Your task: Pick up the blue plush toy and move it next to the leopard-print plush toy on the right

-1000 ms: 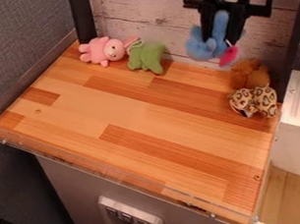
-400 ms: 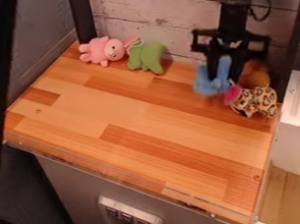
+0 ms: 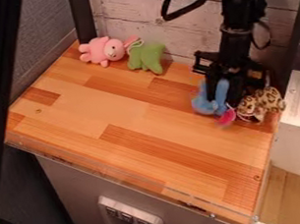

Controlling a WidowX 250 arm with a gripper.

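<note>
Four plush toys are on view at one wood-block tabletop [image 3: 122,109]: one pink toy [image 3: 101,50], one green toy [image 3: 148,59], one blue toy [image 3: 206,104] and one leopard-spotted toy [image 3: 269,99]. A fifth plush toy lies behind the lone black robot arm [image 3: 237,22] and its single gripper [image 3: 226,97]. Two small round marks dot the wood, one near the left side [image 3: 38,111] and one near the right corner [image 3: 256,177]. Two dark uprights, one at left [image 3: 82,18] and one at right [image 3: 296,39], flank one plank wall [image 3: 144,16]. Below, one pale panel [image 3: 106,202] bears three dark switches [image 3: 127,217].
</note>
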